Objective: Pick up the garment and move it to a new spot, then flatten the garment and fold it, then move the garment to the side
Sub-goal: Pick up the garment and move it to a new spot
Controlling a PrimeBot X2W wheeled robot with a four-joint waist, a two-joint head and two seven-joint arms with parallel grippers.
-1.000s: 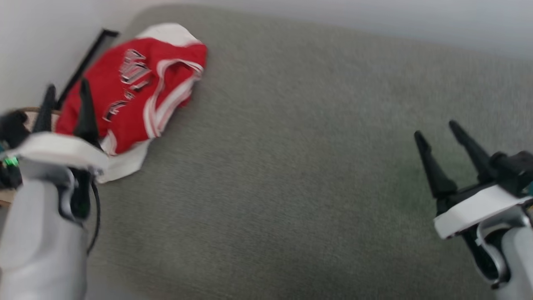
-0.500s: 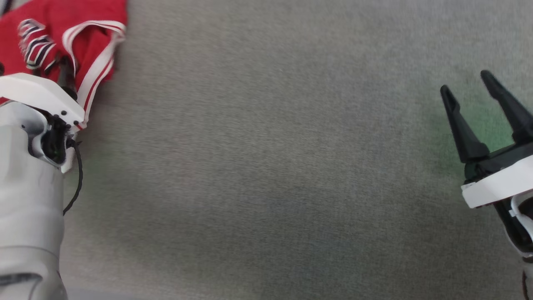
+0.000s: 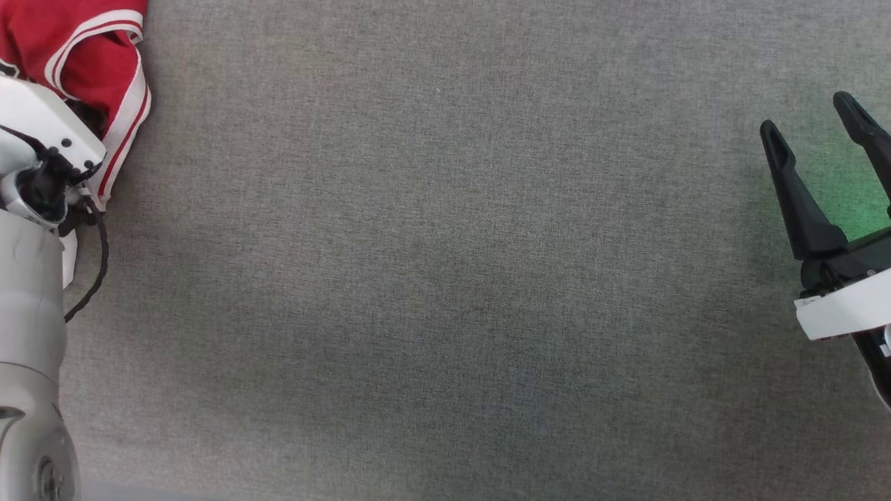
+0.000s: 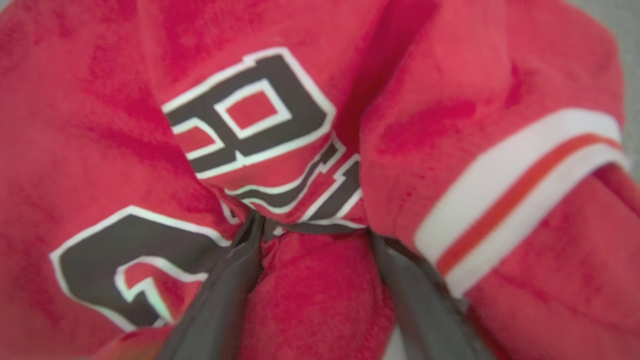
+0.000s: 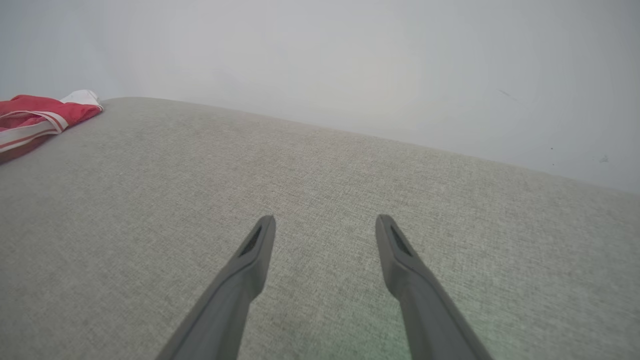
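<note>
Soft, crumpled red garment (image 3: 90,49) with striped trim and block lettering lies far left on grey woven worktop (image 3: 445,278), left end effector (image 4: 314,227) spread wide, tips sunk in its folds, unclamped; right end effector (image 3: 806,111) wide open over bare weave.

Left hand (image 4: 314,227) spread wide; right hand (image 3: 806,115) likewise.

One garment (image 3: 28,28). Two grippers: one left gripper (image 4: 314,227), one right gripper (image 5: 325,220). Two dark fingers (image 5: 240,280) on each, four in all. One grey worktop (image 3: 445,278). One pale wall (image 5: 350,60). One black cable (image 3: 97,271). On the trim (image 4: 515,200), two white stripes, one red between.
</note>
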